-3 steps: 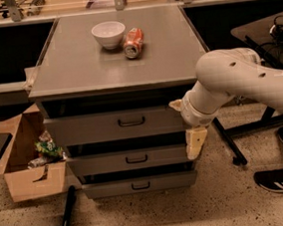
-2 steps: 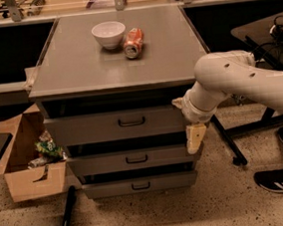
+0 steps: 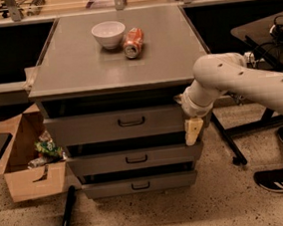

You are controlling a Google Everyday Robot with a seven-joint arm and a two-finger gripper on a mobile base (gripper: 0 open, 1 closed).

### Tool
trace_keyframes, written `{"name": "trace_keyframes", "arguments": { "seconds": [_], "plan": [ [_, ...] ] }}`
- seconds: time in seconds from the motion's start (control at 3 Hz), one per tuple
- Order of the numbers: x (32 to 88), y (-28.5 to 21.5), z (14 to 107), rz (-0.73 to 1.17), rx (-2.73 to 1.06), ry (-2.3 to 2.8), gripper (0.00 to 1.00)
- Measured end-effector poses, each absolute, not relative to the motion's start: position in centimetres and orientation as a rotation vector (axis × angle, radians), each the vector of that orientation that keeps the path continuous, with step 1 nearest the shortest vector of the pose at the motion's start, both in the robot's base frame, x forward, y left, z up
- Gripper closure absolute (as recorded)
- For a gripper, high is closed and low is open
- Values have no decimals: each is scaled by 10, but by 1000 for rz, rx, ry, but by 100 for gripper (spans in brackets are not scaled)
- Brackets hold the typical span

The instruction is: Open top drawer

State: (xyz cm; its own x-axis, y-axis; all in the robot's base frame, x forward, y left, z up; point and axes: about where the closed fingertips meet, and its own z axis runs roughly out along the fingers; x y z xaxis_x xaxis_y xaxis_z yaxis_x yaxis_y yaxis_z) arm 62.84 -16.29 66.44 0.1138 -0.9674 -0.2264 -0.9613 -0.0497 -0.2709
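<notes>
The top drawer [image 3: 98, 127] is the tallest grey front of three in the grey cabinet, with a dark wire handle [image 3: 131, 121] at its centre. It looks pushed in. Two shallower drawers [image 3: 131, 160] sit below it. My gripper [image 3: 193, 130], pale yellow on a white arm [image 3: 238, 75], hangs pointing down at the right end of the top drawer's front. It is well to the right of the handle and holds nothing that I can see.
A white bowl [image 3: 108, 34] and a red can [image 3: 132, 42] on its side lie on the cabinet top [image 3: 77, 66]. An open cardboard box [image 3: 29, 166] with litter stands at the left. A black stand leg [image 3: 229, 141] and a shoe [image 3: 278, 179] are at the right.
My gripper has moved down a little along the cabinet's right front edge. The drawers have not moved.
</notes>
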Motion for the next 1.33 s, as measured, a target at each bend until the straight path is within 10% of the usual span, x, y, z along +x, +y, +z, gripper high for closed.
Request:
{"name": "trace_keyframes", "arguments": {
  "seconds": [1.33],
  "plan": [
    [612,-141,684,-10,-2093,1783,96]
  ]
}}
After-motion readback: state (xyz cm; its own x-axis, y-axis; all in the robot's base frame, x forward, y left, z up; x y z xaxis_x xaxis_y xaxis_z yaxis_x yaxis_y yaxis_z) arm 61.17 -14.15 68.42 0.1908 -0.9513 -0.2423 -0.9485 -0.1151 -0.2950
